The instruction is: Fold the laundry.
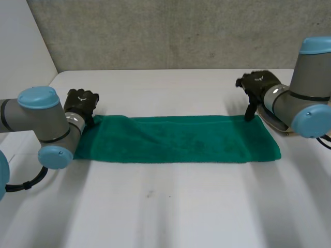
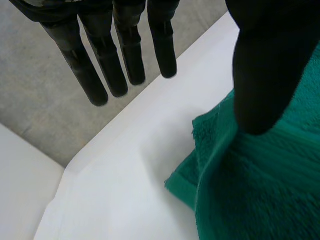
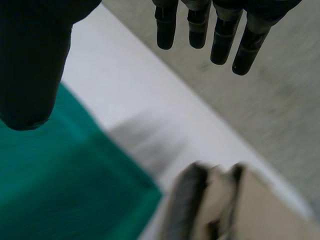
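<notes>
A green towel [image 1: 181, 139], folded into a long strip, lies flat across the middle of the table. My left hand [image 1: 80, 103] is at the strip's far left corner. In the left wrist view its fingers [image 2: 125, 50] are straight and spread from the thumb, open, with the towel's rumpled corner [image 2: 260, 190] lying loose below the thumb. My right hand [image 1: 258, 82] hovers at the far right corner, thumb pointing down at the cloth. In the right wrist view that hand [image 3: 30, 60] is open too, with the towel's edge [image 3: 60, 190] under the thumb and nothing held.
A flat beige and grey thing [image 1: 274, 123] lies on the table just right of the towel, under my right forearm, and appears beside the towel's corner [image 3: 215, 200] in the right wrist view. A grey wall [image 1: 170, 31] runs along the table's far edge.
</notes>
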Robot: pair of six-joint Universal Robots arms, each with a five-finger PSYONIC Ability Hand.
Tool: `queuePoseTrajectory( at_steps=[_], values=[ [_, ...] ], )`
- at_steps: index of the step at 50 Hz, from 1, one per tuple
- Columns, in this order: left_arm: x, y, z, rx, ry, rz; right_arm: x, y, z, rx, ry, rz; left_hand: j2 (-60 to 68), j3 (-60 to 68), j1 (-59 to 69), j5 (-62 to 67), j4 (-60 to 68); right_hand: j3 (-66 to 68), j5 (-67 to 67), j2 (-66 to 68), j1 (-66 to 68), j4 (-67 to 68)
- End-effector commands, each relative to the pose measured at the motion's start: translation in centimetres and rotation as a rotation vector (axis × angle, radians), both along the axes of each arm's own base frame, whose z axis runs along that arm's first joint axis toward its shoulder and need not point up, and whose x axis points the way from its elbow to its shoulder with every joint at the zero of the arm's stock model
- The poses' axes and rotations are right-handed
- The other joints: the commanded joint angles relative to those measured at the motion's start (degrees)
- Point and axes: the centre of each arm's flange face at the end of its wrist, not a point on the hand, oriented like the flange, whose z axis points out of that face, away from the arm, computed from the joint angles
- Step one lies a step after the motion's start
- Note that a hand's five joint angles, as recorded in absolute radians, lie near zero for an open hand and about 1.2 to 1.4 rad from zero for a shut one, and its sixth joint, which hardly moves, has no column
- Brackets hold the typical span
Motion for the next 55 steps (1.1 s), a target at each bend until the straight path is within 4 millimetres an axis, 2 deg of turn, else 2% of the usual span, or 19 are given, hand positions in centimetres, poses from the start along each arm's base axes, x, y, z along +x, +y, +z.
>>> queuePoseTrajectory(
  at_steps=[1,3,5,8,12,21,25,26,29,32,34,36,37,40,44,45,49,53,55],
  values=[
    [1.7,1.8,1.8,0.016,-0.006,0.091,-3.2,2.0,-2.9,0.262,-0.048,-0.064,-5.75,-5.87,-4.57,-5.17,-5.38,-2.20,-4.21,-2.97,-1.77,-3.79],
    [2.0,2.9,2.8,0.017,-0.004,0.080,-3.7,2.5,-2.6,0.250,-0.055,-0.056,-6.42,-6.55,-5.24,-5.84,-6.06,-2.20,-4.21,-2.97,-1.77,-3.79],
    [2.1,3.8,3.0,0.028,-0.005,0.073,-4.4,3.3,-1.7,0.208,-0.058,-0.049,-6.93,-7.06,-5.75,-6.35,-6.57,-2.13,-4.14,-2.90,-1.70,-3.72],
    [2.3,5.5,3.2,0.046,-0.003,0.049,-5.1,4.3,-1.5,0.180,-0.043,-0.046,-8.45,-8.57,-7.26,-7.86,-8.08,1.73,-0.28,0.96,2.16,0.14],
    [2.5,7.0,3.2,0.066,0.010,0.040,-5.8,5.4,-4.1,0.172,-0.001,-0.041,-8.78,-8.91,-7.60,-8.20,-8.42,11.63,9.62,10.86,12.06,10.04],
    [2.5,8.7,2.6,0.078,0.030,0.032,-6.5,5.9,-7.0,0.192,0.049,-0.040,-8.78,-8.91,-7.60,-8.20,-8.42,19.23,17.22,18.46,19.66,17.64],
    [2.6,8.6,2.5,0.077,0.030,0.035,-7.0,5.1,-7.9,0.169,0.050,-0.056,-8.78,-8.91,-7.60,-8.20,-8.42,35.51,33.50,34.74,35.94,33.92],
    [2.6,8.6,2.5,0.079,0.031,0.037,-7.3,4.7,-8.1,0.161,0.050,-0.065,-8.78,-8.91,-7.60,-8.20,-8.42,47.22,45.21,46.45,47.65,45.63],
    [2.7,8.6,2.5,0.078,0.031,0.040,-7.6,4.5,-8.6,0.172,0.058,-0.079,-8.78,-8.91,-7.60,-8.20,-8.42,67.75,65.74,66.98,68.18,66.16],
    [2.7,8.6,2.6,0.077,0.033,0.040,-8.6,4.4,-8.9,0.164,0.057,-0.119,-8.78,-8.91,-7.60,-8.20,-8.42,67.80,65.79,67.03,68.23,66.21],
    [2.8,8.6,2.6,0.077,0.033,0.043,-10.0,4.2,-8.4,0.124,0.059,-0.160,-8.78,-8.91,-7.60,-8.20,-8.42,67.80,65.79,67.03,68.23,66.21],
    [2.9,8.9,3.0,0.070,0.035,0.043,-10.7,4.4,-6.9,0.081,0.061,-0.175,-8.95,-9.07,-7.76,-8.37,-8.58,67.80,65.79,67.03,68.23,66.21],
    [2.9,9.0,3.1,0.068,0.035,0.043,-11.2,5.0,-5.4,0.043,0.070,-0.181,-8.95,-9.08,-7.77,-8.37,-8.59,67.80,65.79,67.03,68.23,66.21],
    [3.0,9.2,3.4,0.064,0.037,0.043,-12.5,5.6,-4.0,0.010,0.107,-0.200,-8.95,-9.08,-7.77,-8.37,-8.59,67.80,65.79,67.03,68.23,66.21],
    [3.0,9.5,3.8,0.054,0.041,0.043,-16.6,5.4,-3.9,-0.001,0.187,-0.277,-9.45,-9.58,-8.27,-8.87,-9.09,67.80,65.79,67.03,68.23,66.21],
    [3.1,9.5,3.9,0.054,0.041,0.043,-18.3,5.2,-4.0,0.003,0.221,-0.305,-9.46,-9.58,-8.27,-8.87,-9.09,67.80,65.79,67.03,68.23,66.21],
    [3.2,9.8,4.0,0.054,0.041,0.044,-21.8,4.6,-3.8,-0.008,0.334,-0.355,-9.46,-9.58,-8.27,-8.87,-9.09,67.80,65.79,67.03,68.23,66.21],
    [3.2,9.9,4.2,0.051,0.042,0.044,-23.0,4.0,-2.6,-0.054,0.413,-0.374,-9.79,-9.91,-8.61,-9.21,-9.43,67.80,65.79,67.03,68.23,66.21],
    [3.2,10.0,4.2,0.049,0.042,0.044,-22.3,4.0,-1.4,-0.089,0.409,-0.363,-9.96,-10.08,-8.77,-9.38,-9.59,67.80,65.79,67.03,68.23,66.21]
  ],
)
